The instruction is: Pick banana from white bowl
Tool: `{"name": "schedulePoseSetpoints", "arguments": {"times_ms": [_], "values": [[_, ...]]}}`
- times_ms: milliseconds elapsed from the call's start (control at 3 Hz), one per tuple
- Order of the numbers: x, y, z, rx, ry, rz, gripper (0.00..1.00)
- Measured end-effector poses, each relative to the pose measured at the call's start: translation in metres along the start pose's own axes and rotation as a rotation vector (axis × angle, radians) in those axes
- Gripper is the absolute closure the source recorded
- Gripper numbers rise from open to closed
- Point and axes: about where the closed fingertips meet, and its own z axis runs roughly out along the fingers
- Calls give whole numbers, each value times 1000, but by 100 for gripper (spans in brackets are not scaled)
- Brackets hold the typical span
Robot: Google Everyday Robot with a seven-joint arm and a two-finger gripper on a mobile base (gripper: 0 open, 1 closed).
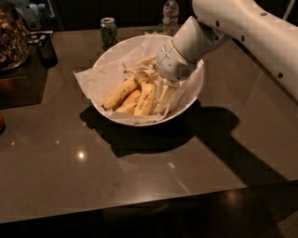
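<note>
The white bowl (pixel 114 60) stands on the dark table, lined with crinkled white paper. Three yellow bananas lie side by side in it: a plump speckled banana (pixel 120 93) on the left, one (pixel 130 102) half hidden in the middle, and one (pixel 145 99) on the right. My gripper (pixel 164 97) reaches down into the bowl from the upper right. It sits just right of the right-hand banana, touching or very close to it. The white arm hides the bowl's far right side.
A green can (pixel 109 30) and a clear water bottle (pixel 170 10) stand behind the bowl. A dark container (pixel 46 51) and a basket of brown things (pixel 11 39) are at the far left. The table's front edge runs along the bottom.
</note>
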Motion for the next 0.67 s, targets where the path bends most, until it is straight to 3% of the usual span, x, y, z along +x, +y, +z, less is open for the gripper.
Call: {"name": "schedulePoseSetpoints", "arguments": {"times_ms": [333, 667], "values": [[0, 0, 0, 0, 0, 0, 89], [0, 0, 0, 0, 0, 0, 100]]}}
